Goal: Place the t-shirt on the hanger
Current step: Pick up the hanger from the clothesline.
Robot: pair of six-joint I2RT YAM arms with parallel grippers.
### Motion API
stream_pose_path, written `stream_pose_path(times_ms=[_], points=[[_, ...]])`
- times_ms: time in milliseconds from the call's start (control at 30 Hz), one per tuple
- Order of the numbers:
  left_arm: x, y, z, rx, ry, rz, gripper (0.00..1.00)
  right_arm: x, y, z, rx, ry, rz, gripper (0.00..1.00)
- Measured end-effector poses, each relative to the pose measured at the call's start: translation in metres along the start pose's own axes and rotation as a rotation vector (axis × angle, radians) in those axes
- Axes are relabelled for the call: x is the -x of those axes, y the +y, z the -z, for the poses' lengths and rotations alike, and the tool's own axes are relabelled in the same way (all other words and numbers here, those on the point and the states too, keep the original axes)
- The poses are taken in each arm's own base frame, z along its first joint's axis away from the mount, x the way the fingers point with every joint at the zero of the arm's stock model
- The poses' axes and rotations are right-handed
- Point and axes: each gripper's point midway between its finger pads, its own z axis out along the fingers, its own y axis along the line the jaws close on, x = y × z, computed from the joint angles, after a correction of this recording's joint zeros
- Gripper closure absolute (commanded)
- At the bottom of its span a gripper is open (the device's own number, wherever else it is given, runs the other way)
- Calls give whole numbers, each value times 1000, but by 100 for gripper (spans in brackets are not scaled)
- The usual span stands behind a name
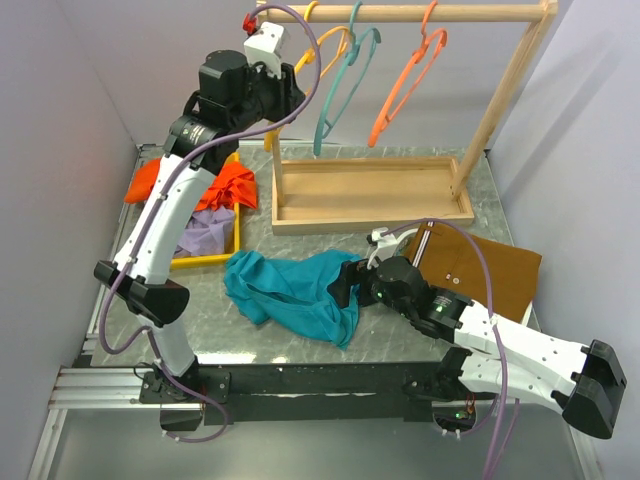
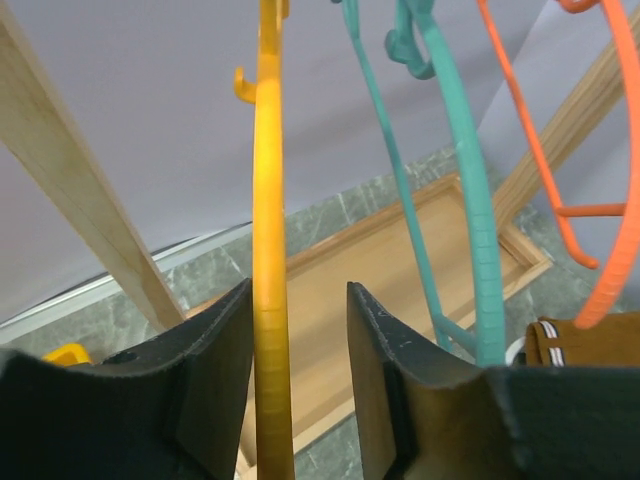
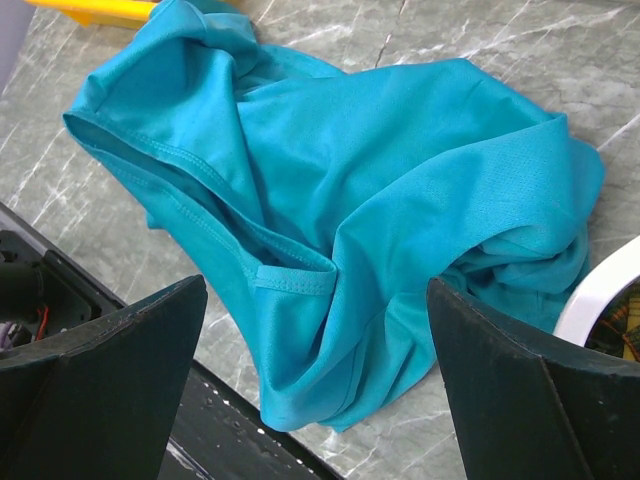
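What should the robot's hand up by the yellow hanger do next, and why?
Probably close the left gripper on the hanger: its yellow bar stands between the open fingers, with a gap on one side. The right gripper hovers open over the t-shirt.

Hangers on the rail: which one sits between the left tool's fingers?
The yellow hanger: it alone runs between the fingers of the left tool; the teal hanger and orange hanger hang clear of it.

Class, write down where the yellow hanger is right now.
In the left wrist view the yellow hanger stands between the left tool's open fingers; from above it hangs leftmost on the wooden rail, beside the teal hanger.
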Motion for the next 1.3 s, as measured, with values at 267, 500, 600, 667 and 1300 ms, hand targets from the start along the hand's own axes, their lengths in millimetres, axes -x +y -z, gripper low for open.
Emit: stream_pose_path(times_ms=[267, 500, 600, 667, 1300], points=[[1, 7, -1, 41, -6, -18, 91, 0, 0, 0, 1, 0, 0, 2], [8, 12, -2, 70, -36, -22, 99, 0, 0, 0, -2, 0, 0, 2], [13, 13, -5, 81, -65, -22, 99, 0, 0, 0, -2, 0, 0, 2], [12, 13, -6, 81, -69, -22, 99, 0, -1, 0, -3, 0, 0, 2], [31, 10, 17, 75, -156, -24, 99, -2, -3, -2, -13, 7, 2, 2]])
